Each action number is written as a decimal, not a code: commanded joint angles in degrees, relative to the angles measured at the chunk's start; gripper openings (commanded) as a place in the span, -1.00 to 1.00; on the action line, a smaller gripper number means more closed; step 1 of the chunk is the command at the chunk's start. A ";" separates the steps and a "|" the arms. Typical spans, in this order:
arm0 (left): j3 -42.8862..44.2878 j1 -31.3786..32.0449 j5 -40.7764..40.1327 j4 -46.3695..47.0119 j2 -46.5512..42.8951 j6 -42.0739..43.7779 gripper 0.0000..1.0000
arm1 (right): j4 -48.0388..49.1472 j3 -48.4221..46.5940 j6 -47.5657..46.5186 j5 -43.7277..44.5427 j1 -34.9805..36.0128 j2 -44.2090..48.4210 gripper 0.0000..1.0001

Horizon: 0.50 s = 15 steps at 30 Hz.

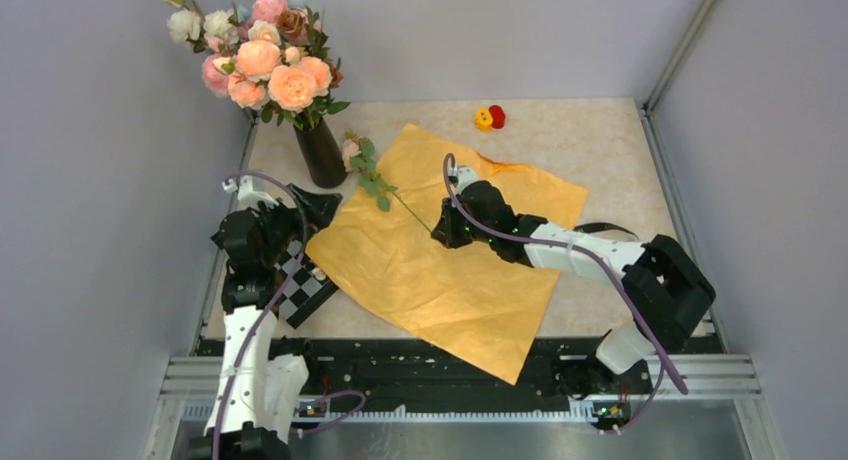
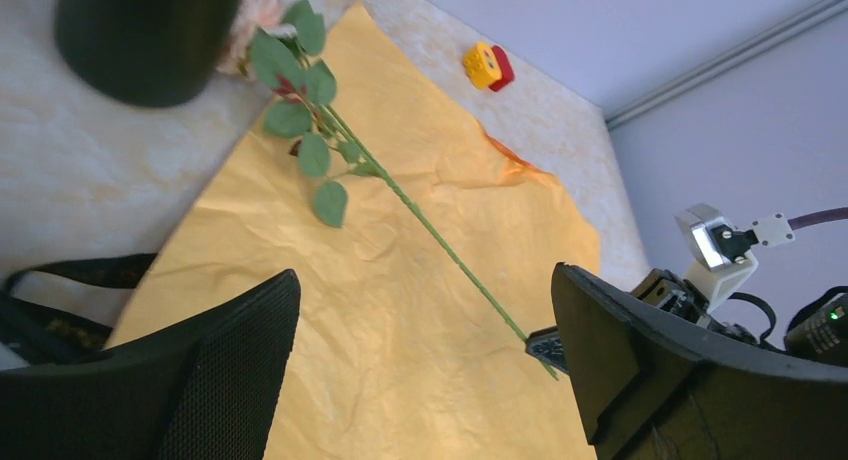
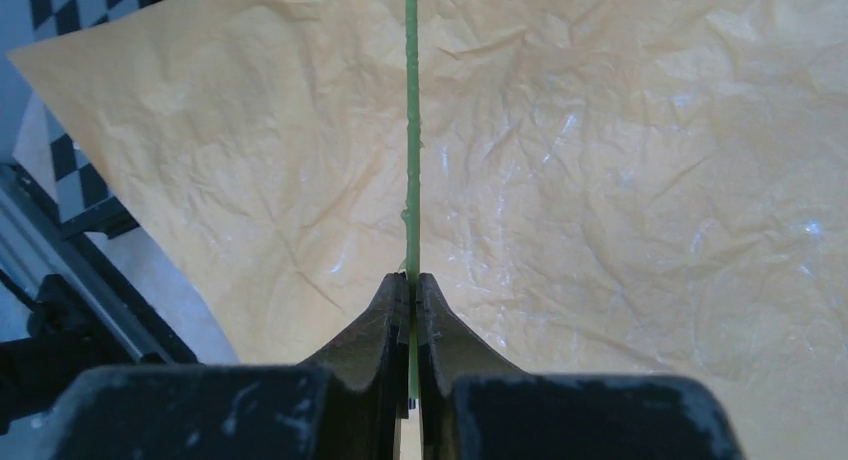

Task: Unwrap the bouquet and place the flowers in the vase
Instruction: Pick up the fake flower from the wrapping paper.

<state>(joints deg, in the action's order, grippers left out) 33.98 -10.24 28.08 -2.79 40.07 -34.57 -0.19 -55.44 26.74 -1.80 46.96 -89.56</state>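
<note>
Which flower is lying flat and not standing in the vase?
The single flower on the orange paper, its green stem pinched by the right gripper. The other flowers stand upright as a bunch in the black vase.

vase [image 2: 140,40] cut off at top edge; flower head [image 2: 243,22] partly behind it

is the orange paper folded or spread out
Spread out: the orange paper lies open and flat on the table, one flower stem across it.

Your left arm [image 1: 250,350] at seven o'clock and right arm [image 1: 580,252] at four have white links, black joints and a looping purple cable [image 1: 560,243]; the fingers [image 3: 375,325] are black wedges.
</note>
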 commanded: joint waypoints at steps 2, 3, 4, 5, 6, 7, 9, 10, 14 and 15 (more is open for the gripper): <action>-6.06 5.28 1.28 13.36 2.53 -13.90 0.97 | 8.51 2.68 4.34 -4.89 -0.62 4.54 -1.00; -6.83 6.96 0.28 14.88 3.38 -15.09 0.97 | 9.04 3.04 4.73 -5.52 -0.76 5.06 -1.00; -7.50 8.73 -0.84 16.12 4.22 -16.15 0.97 | 9.53 3.43 4.97 -5.86 -0.69 5.31 -1.00; -8.00 9.82 -1.97 17.00 5.35 -17.09 0.97 | 9.93 3.73 5.13 -6.21 -0.68 5.45 -1.00; -8.42 12.22 -2.75 18.03 6.74 -18.18 0.97 | 10.08 3.94 5.23 -6.32 -0.71 5.42 -1.00; -8.81 13.48 -3.26 19.48 8.06 -19.65 0.97 | 10.11 4.06 5.33 -6.39 -0.73 5.30 -1.00; -10.04 15.26 -4.04 23.47 11.15 -23.05 0.97 | 10.10 4.30 5.34 -6.52 -0.73 4.86 -1.00; -10.67 16.32 -4.61 25.45 12.78 -24.75 0.97 | 10.24 4.55 5.40 -6.62 -0.73 4.76 -1.00; -11.61 18.18 -6.13 32.57 19.58 -28.94 0.95 | 10.73 5.31 5.65 -6.90 -0.70 4.84 -1.00; -11.32 18.60 -6.79 33.10 21.05 -29.36 0.93 | 10.85 5.40 5.63 -6.85 -0.72 4.98 -1.00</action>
<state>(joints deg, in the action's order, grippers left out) 22.94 7.05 24.18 19.38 57.01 -58.19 6.42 -50.92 31.79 -7.22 46.59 -86.63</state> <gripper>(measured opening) 0.980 0.020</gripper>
